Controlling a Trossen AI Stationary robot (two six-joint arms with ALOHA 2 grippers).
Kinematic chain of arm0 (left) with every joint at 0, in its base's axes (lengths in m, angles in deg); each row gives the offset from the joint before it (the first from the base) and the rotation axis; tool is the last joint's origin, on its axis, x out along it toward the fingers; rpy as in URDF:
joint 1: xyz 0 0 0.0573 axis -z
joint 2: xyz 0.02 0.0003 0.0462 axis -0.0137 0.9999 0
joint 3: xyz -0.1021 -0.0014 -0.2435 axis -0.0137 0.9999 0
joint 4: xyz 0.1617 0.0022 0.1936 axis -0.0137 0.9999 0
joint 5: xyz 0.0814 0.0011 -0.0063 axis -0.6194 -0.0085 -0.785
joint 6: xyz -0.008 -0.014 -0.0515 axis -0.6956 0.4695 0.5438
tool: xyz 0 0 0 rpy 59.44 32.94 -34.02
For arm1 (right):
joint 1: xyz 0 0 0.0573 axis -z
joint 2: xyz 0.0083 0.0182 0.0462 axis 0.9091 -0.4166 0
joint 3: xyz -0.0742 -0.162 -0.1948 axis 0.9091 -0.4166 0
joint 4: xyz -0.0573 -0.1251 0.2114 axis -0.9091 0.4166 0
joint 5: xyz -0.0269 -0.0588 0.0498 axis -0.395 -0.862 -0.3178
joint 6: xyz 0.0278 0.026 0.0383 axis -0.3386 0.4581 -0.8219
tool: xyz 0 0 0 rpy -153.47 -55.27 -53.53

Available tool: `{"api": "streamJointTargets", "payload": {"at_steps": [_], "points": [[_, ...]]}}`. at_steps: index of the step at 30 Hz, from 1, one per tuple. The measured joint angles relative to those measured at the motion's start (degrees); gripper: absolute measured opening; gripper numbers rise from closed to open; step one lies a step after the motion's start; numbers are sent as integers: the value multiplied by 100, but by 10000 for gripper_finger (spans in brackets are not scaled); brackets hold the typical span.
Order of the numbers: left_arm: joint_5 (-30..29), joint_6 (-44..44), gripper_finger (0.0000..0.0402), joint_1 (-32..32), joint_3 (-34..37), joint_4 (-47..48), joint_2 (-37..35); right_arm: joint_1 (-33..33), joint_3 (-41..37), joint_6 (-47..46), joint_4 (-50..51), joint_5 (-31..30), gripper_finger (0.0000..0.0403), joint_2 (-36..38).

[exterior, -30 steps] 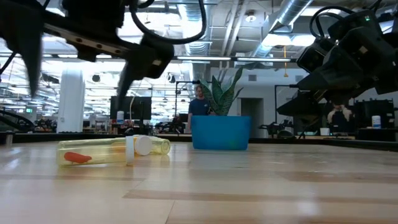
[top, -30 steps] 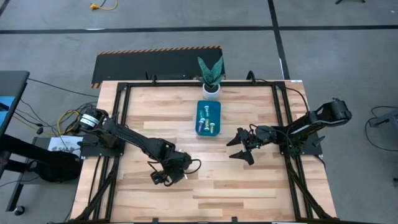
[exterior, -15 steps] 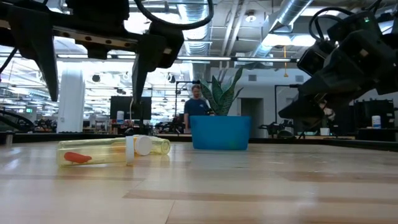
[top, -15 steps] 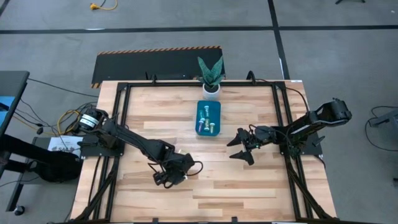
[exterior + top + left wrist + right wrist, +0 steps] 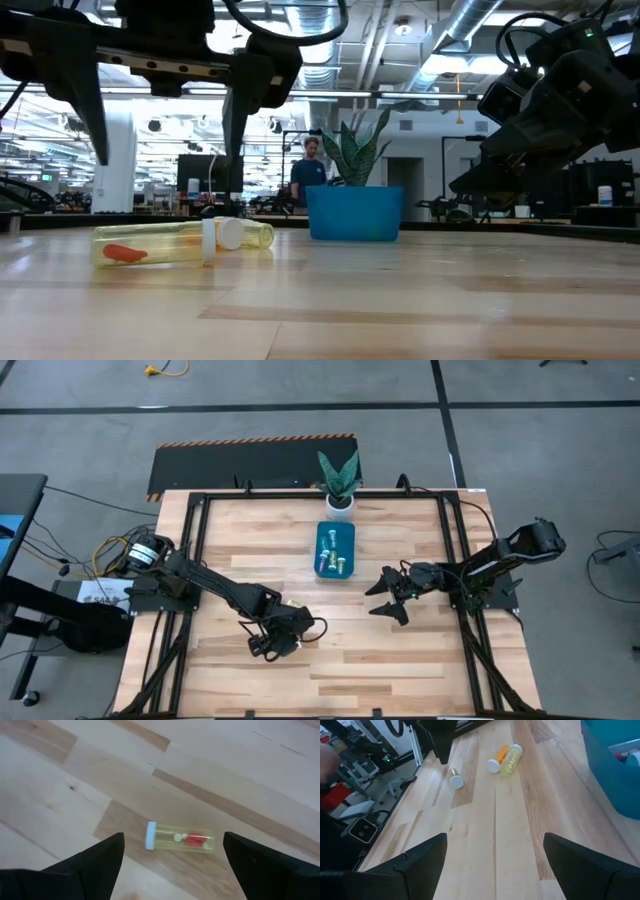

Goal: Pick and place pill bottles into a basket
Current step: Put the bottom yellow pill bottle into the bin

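Note:
A yellow pill bottle (image 5: 181, 840) with a white cap and a red pill inside lies on its side on the wooden table. My left gripper (image 5: 165, 165) hangs open above it, pointing steeply down, one finger to each side and clear of it. Two more pill bottles, one orange (image 5: 499, 759) and one yellow (image 5: 512, 758), lie side by side farther toward the basket. The teal basket (image 5: 336, 550) stands at the table's far middle with several bottles inside. My right gripper (image 5: 385, 603) waits open to the right of the basket, above the table.
A white pot with a green plant (image 5: 338, 485) stands just beyond the basket at the far edge. A black frame (image 5: 200, 530) runs around the tabletop. Bare wood lies between the two grippers and along the near edge. A person (image 5: 305, 175) stands in the room behind.
My left gripper has rolled about its own pointing line above the lying yellow bottle, so its fingers have swung a little toward the basket. It has stayed open and at the same height. The bottles have not moved.

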Motion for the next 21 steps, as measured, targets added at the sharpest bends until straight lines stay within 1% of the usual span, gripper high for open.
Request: {"api": "streamJointTargets", "payload": {"at_steps": [4, 21], "points": [[132, 4, 330, 2, 116, -142, 0, 0, 0, 0, 0, 0, 327, 1], [146, -68, 330, 0, 162, -302, 0, 0, 0, 9, 15, 0, 327, 1]]}}
